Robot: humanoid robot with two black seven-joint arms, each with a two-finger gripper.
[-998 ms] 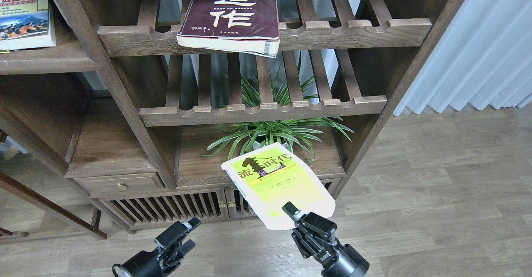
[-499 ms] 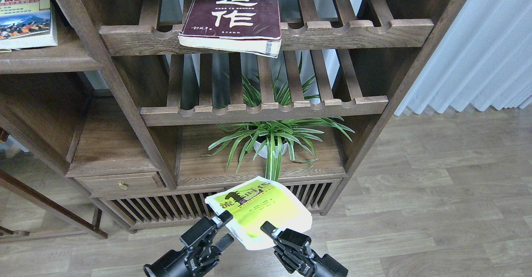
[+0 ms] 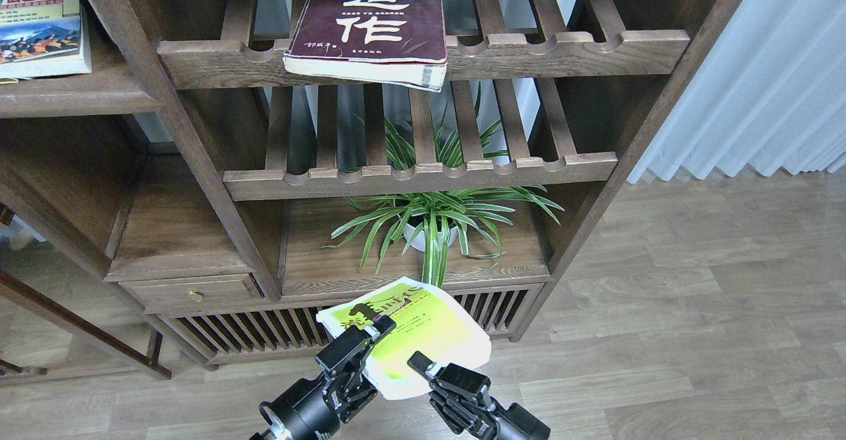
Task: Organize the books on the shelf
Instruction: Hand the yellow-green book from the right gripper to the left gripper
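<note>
The yellow-green and white book (image 3: 423, 324) is held low in front of the unit, cover up. My right gripper (image 3: 423, 367) is shut on its near edge. My left gripper (image 3: 369, 346) is open, with one finger lying over the book's left edge and the other below it. The thick maroon book (image 3: 370, 20) lies flat on the upper slatted rack and overhangs the front rail. The small book with the mountain picture (image 3: 39, 24) lies on the solid dark-brown shelf (image 3: 79, 100) at the top left.
A potted spider plant (image 3: 433, 219) stands on the lower board under the second slatted rack (image 3: 423, 176). A drawer (image 3: 192, 291) and slatted cabinet doors (image 3: 264, 334) sit below. A white curtain (image 3: 760, 70) hangs at the right over the wooden floor.
My right gripper has lowered the yellow-green book and drawn it towards me. My left gripper has moved right and up until its fingers straddle the book's left edge.
</note>
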